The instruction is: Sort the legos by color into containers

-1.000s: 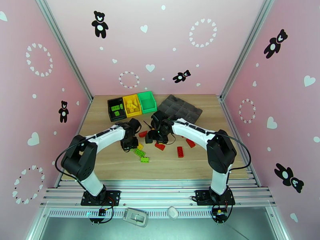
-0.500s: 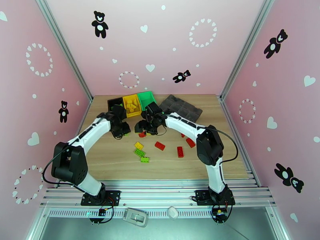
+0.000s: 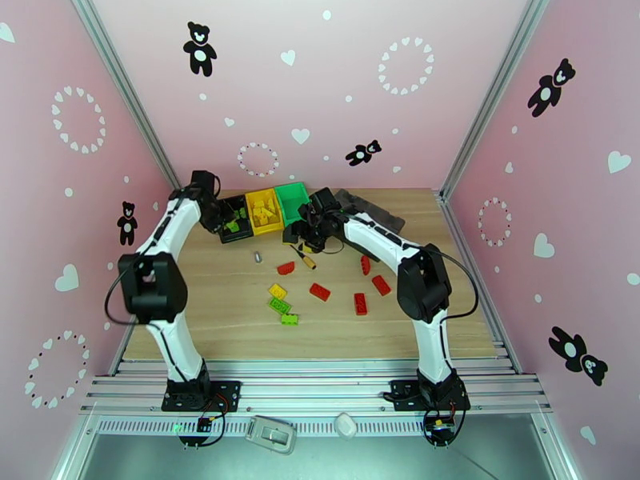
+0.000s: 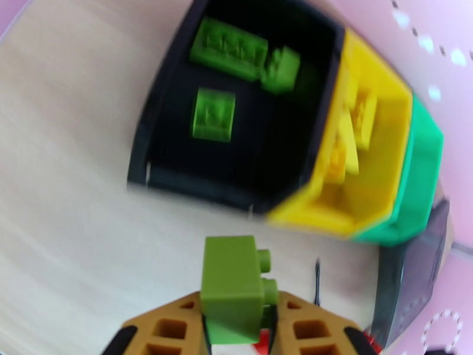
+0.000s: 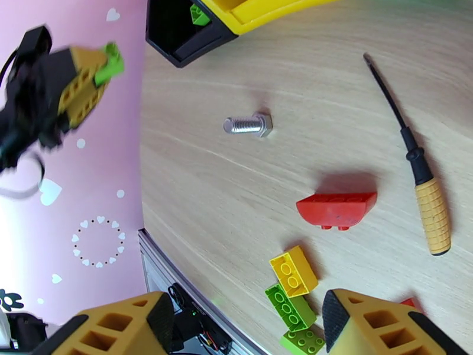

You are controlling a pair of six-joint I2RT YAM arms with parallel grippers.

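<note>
Legos of lime green [image 4: 227,48] lie inside the black bin [image 4: 177,181], the leftmost of three containers joined in a row at the far side of the desk [image 3: 216,314]. Against the black bin's right wall stands the yellow bin [image 4: 378,211], with yellow legos [image 4: 355,122] in it, and past that the green bin [image 4: 423,184].

The left end effector [image 4: 236,312] is pinching one held green lego [image 4: 230,279] by its lower part, with the studs pointing to the right in the left wrist view. That view is blurred. The held green lego seems to hang just in front of the black bin rather than over it, though this cannot be told for sure. From above, the left end effector sits at the black bin's near left corner.

The right end effector [image 5: 245,323] has its jaws spread wide with nothing between them. It hovers over the desk to the near right of the black bin. A silver bolt [image 5: 248,124] lies on the desk close in front of the black bin. Farther out from the bin are a screwdriver [image 5: 431,217] with a yellowish handle and a red lego [image 5: 337,208]. Beyond these is a yellow lego [image 5: 294,270] just beside a loose green lego [image 5: 290,307]. More red legos [image 3: 320,292] lie scattered well apart from the black bin, toward the near right. A dark grey tray [image 3: 376,216] lies to the right of the black bin, beyond the green bin.
</note>
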